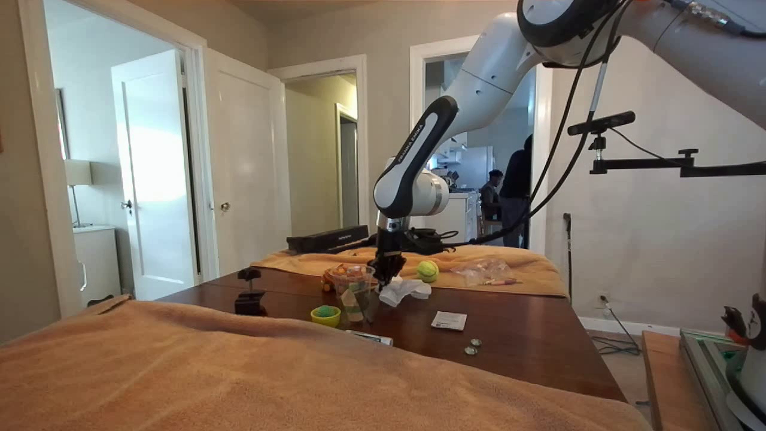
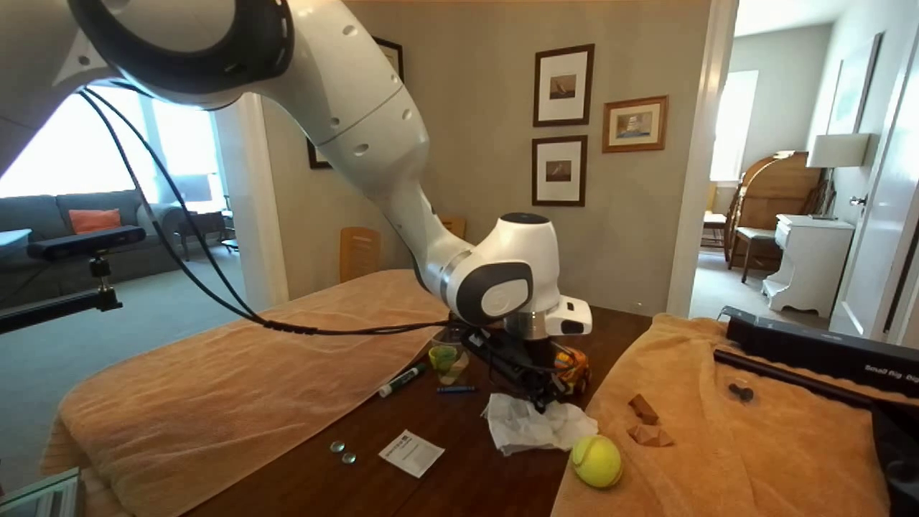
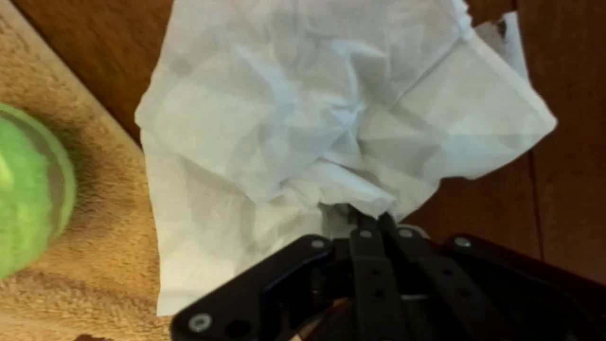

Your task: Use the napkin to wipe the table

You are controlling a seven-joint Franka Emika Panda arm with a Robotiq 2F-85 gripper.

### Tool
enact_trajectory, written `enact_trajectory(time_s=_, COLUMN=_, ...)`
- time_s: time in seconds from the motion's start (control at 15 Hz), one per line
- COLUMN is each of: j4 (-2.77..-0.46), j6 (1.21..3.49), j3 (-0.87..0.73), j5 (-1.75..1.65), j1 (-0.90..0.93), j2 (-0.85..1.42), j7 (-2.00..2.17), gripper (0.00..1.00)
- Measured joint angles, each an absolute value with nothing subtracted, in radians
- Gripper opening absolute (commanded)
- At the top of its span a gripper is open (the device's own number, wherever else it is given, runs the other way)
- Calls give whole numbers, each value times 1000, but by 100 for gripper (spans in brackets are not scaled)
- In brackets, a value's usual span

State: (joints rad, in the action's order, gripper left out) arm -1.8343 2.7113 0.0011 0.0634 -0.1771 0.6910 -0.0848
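Pinching one napkin (image 2: pixel 528 431): one gripper (image 3: pixel 377 221) | one table (image 1: pixel 526 335) beneath | one tennis ball (image 2: pixel 597 461) | two clear discs (image 2: pixel 348 458)

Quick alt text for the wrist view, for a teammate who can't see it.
Nearly shut end effector at the bottom, apparently pinching a fold of the rumpled white napkin. The napkin lies over the dark table and, at left, overlaps the edge of the tan cloth; a green ball on the cloth is cut off by the frame.
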Motion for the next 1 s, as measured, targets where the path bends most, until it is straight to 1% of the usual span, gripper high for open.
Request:
enact_trajectory(time_s=0.4, j4=-1844, j6=2717, j3=72, j5=64, j1=-181, j2=689, j7=-145, gripper=0)
enact_trajectory(time_s=1.0, j4=-1891, j6=2680, j3=75, j5=64, j1=-196, j2=654, j7=-219, gripper=0)
